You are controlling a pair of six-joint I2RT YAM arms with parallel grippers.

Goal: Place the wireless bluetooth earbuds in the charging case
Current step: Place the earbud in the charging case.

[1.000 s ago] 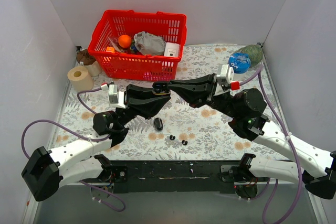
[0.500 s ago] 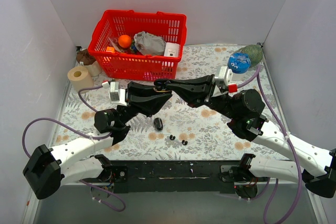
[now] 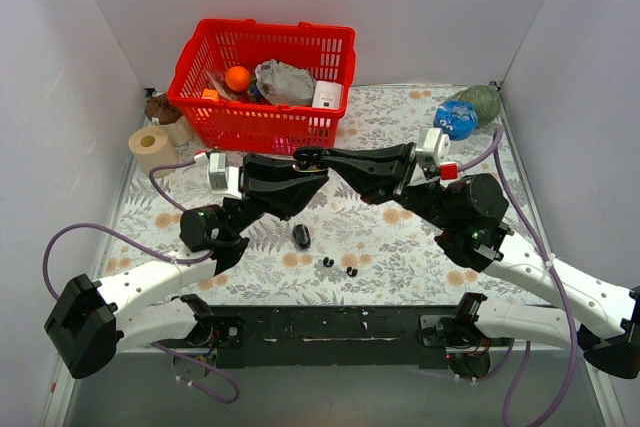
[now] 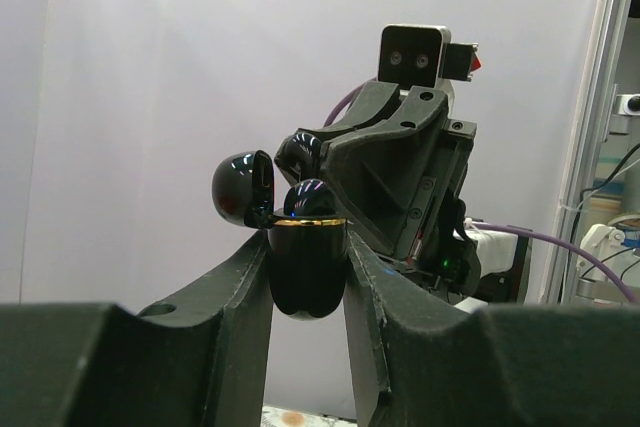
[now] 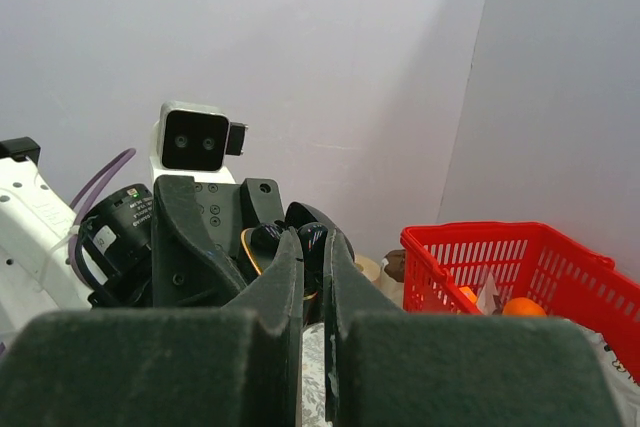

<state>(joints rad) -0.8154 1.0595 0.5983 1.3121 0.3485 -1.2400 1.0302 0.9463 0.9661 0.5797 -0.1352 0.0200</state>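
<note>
Glossy black and egg-shaped, the charging case [image 4: 308, 277] is clamped in the left gripper's [image 4: 308, 247] matte fingers, its lid open over a gold rim (seen from both wrists). The right gripper [image 3: 330, 152], jaws pinched together, meets it mid-air. Both wrists show the wireless bluetooth earbuds [image 3: 328, 262], glossy black too, at the open case and the right gripper's fingertips.

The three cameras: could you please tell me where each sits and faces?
Top: above and behind, looking down at the table; both arms show.
Left wrist: on the left gripper, facing the right gripper past the case held between its own fingers.
Right wrist: faces the left gripper and basket; own fingers show.
Wrist views share the case.
</note>
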